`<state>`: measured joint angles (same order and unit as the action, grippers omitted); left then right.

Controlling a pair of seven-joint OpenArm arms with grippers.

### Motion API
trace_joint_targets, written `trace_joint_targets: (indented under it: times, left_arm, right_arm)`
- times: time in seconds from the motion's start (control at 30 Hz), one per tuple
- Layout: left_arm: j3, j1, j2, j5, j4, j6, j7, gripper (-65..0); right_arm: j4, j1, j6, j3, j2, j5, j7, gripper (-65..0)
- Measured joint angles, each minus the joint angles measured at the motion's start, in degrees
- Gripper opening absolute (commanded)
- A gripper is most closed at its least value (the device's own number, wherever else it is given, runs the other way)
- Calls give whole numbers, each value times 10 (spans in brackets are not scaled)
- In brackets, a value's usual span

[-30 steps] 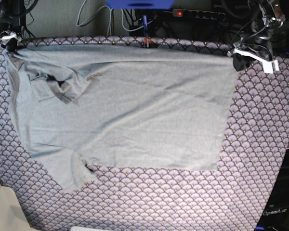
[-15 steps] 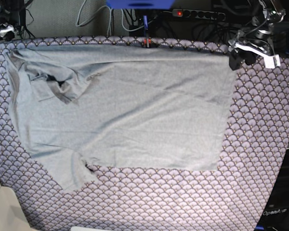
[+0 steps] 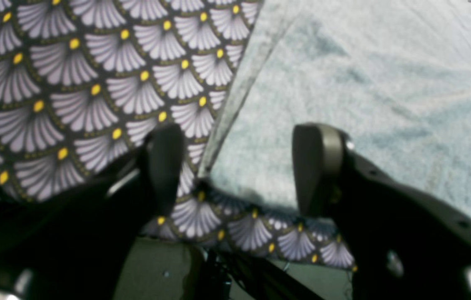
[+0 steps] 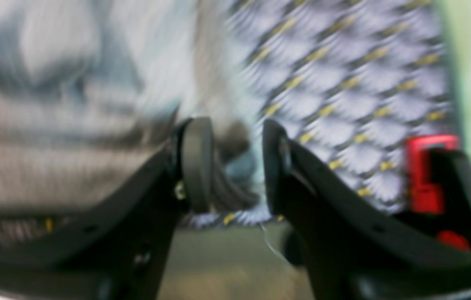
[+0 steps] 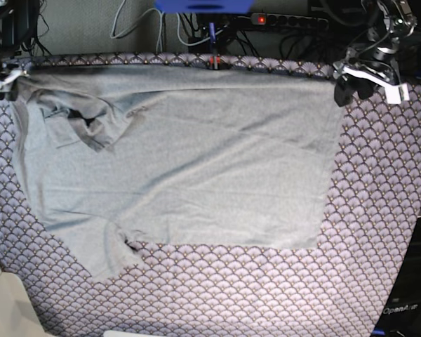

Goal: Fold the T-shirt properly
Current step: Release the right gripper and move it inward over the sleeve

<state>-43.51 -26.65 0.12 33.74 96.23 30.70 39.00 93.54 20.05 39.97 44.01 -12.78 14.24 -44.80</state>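
T-shirt (image 5: 182, 154): spread flat on the patterned counter (image 5: 266, 295); far edge at the back rim
Left claw (image 3: 235, 166): now spread, has let go of the hem corner; empty
Right claw (image 4: 235, 162): parted, empty, by the collar corner
Meaning: shirt laid out; folding can begin

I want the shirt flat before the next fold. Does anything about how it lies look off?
Yes. The T-shirt lies mostly flat on the purple patterned cloth, but its far sleeve, on the base view's left, is bunched and folded over onto the body. The rest shows only shallow creases.
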Motion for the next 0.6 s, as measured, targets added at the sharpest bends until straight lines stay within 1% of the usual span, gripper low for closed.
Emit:
trace_joint_targets:
  times: [0.07,0.13,0.2,0.27,0.37,0.47,0.6]
  left_arm:
    - [0,0,-1,0,2,0,0,-244]
    - [0,0,-1,0,3,0,0,-245]
    - [0,0,-1,0,3,0,0,-245]
    - [0,0,-1,0,3,0,0,-245]
    - [0,0,-1,0,3,0,0,-245]
    - [0,3,-1,0,3,0,0,-245]
    - [1,13,-1,0,3,0,0,-245]
  right_arm:
    - [5,-2,1,-36,10,-33,3,-434]
    - [9,-11,1,-46,29,-81,11,-433]
    - [14,-10,1,-50,38,-127,10,-433]
    - [25,-1,0,-66,43,-162,27,-433]
    - [33,-2,1,-86,52,-190,68,-433]
    - [33,-9,1,-102,51,-225,80,-433]
    - [51,-19,2,-110,51,-228,83,-433]
